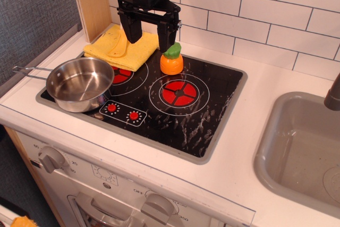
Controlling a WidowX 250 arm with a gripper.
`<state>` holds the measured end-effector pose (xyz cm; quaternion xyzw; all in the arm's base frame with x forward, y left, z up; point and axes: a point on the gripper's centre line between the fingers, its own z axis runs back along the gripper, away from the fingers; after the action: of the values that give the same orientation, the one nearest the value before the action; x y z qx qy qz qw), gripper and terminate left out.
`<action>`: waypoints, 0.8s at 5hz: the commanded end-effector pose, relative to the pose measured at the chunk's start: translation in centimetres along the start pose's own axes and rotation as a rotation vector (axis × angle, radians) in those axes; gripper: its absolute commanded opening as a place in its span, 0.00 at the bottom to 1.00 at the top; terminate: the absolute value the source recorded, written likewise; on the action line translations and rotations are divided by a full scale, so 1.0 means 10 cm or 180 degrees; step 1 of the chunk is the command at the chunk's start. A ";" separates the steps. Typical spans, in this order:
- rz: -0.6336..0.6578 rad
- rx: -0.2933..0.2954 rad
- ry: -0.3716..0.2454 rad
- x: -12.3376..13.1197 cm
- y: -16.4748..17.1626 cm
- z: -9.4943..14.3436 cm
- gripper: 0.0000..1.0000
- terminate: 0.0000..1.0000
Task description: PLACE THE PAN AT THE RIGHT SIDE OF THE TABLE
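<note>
The end effector (149,31) hangs at the back of the table (249,147), above the rear edge of the black cooktop (180,120), with its two dark fingers (132,27) pointing down and standing apart, nothing between them. One finger is over the yellow cloth (119,51); the other comes down just beside the green top of a small orange toy vegetable (171,59), and whether it touches that top cannot be told.

The pan (81,83) sits well forward and to the left of the end effector, in the front left corner of the cooktop, upright and empty, overlapping the left red burner ring (123,75). Its thin wire handle (29,72) reaches out to the left, past the cooktop edge and over the white surface. The pan is well apart from the end effector.

The yellow cloth lies directly below the end effector and a little to its left, draped over the back left corner of the cooktop. The orange toy vegetable stands just below and to the right of the end effector, at the rear of the second burner ring (179,93). Two small red dials (122,111) are printed in front, close to the pan. Far to the right of the end effector is the grey sink (297,142), set into the table.
</note>
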<state>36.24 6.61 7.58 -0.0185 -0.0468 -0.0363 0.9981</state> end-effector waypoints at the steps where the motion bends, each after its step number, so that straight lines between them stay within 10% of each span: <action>1: 0.0000 0.0000 0.0000 0.00 0.00 0.00 1.00 0.00; 4: 0.0036 0.0238 -0.0004 -0.39 0.16 0.19 1.00 0.00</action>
<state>32.01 8.27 6.99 0.0117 -0.0190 -0.0325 0.9992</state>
